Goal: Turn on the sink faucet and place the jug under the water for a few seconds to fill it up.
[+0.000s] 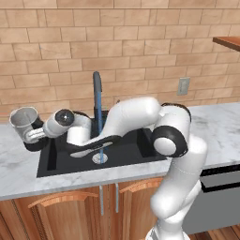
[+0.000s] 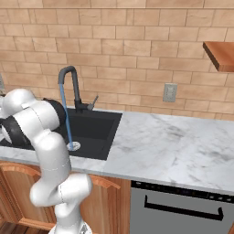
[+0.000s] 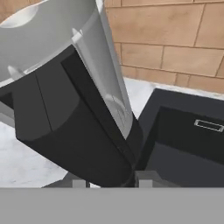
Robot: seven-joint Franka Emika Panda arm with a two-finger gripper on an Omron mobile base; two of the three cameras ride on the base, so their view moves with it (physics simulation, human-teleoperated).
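In the left base view, the jug sits at mid left, at the sink's left edge, with the gripper clamped on its handle side; blue water falls from the sink faucet at centre. In the right base view, the stream reaches the drain left of centre. In the hand view, the jug looms tilted at upper left, its black handle between the fingertips.

We see a clear jug with black base and handle, a matte black sink, a bright blue water stream, white-veined marble table.
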